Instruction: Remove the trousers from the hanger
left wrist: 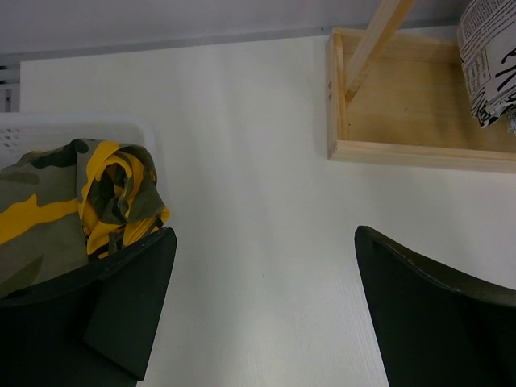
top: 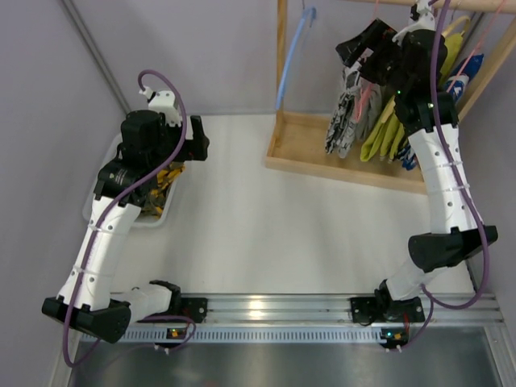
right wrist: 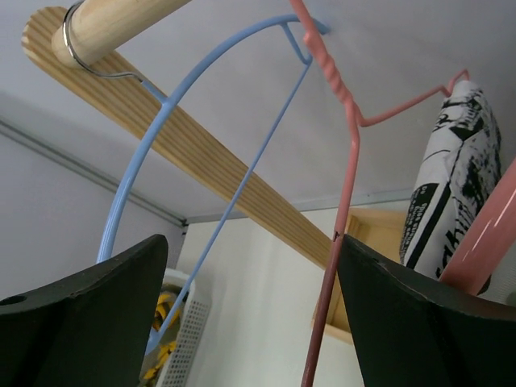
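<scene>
**Trousers on the rack, both arms.** The trousers (top: 345, 113), a soft garment in a busy black-and-white print, hang draped over the thin pink-red wire hanger (right wrist: 352, 133). They sit at about 1 o'clock in the top view. Their lower end hangs above the wooden base tray (top: 302, 141) of the clothes rack.

In the right wrist view the printed fabric sits at 3 o'clock, folded over the hanger's shoulder. The twisted wire neck rises toward 12 o'clock.

A thicker salmon-pink hanger (right wrist: 484, 242) lies just beside the trousers at 4 o'clock. A light blue wire hanger (right wrist: 201, 89) curves from 12 o'clock down to 8 o'clock, passing a round wooden rail (right wrist: 113, 20) and a slanting wooden post (right wrist: 210, 161). Yellow-green garments (top: 383, 133) hang on the same rack, on the 3 o'clock side of the trousers in the top view.

The right fingers (right wrist: 419, 322) stand at the level of the hanger necks, spread wide and gripping nothing. The pink-red wire runs down between them, close along the inner edge of the finger at 4 o'clock. Whether it touches that finger cannot be told.

The left fingers (left wrist: 435, 314) are fully spread and hold nothing. They are above the white desk (top: 258, 218), at about 10 o'clock in the top view.

Just beside them, at 9 o'clock, an olive-and-yellow camouflage garment (left wrist: 64, 201) lies heaped in a white perforated basket (left wrist: 72, 129).
</scene>
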### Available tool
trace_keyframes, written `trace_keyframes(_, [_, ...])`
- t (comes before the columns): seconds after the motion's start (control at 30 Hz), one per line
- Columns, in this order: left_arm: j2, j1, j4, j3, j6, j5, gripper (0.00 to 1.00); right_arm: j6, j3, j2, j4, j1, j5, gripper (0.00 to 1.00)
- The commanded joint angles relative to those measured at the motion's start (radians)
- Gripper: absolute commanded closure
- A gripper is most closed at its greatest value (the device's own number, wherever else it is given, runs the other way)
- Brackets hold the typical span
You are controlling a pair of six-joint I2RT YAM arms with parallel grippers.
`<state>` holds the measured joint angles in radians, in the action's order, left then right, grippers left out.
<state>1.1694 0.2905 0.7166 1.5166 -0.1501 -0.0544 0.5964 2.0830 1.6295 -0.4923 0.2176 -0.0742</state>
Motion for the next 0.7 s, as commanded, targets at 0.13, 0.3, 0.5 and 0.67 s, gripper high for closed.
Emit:
trace_keyframes(0.13, [-0.016, -0.004, -0.059, 0.005, 0.023, -0.030, 0.01, 0.107, -0.029, 0.013, 0.124, -0.017, -0.168, 0.26])
trace_keyframes(0.3, [-0.014, -0.004, -0.059, 0.005, 0.027, -0.039, 0.01, 0.169, -0.070, 0.010, 0.170, -0.053, -0.246, 0.42])
trace_keyframes(0.5, [-0.013, -0.004, -0.059, 0.010, 0.040, -0.042, 0.01, 0.293, -0.155, -0.003, 0.309, -0.138, -0.335, 0.71])
trace_keyframes(0.67, [-0.008, -0.004, -0.059, 0.016, 0.043, -0.048, 0.01, 0.344, -0.169, 0.000, 0.412, -0.181, -0.397, 0.86])
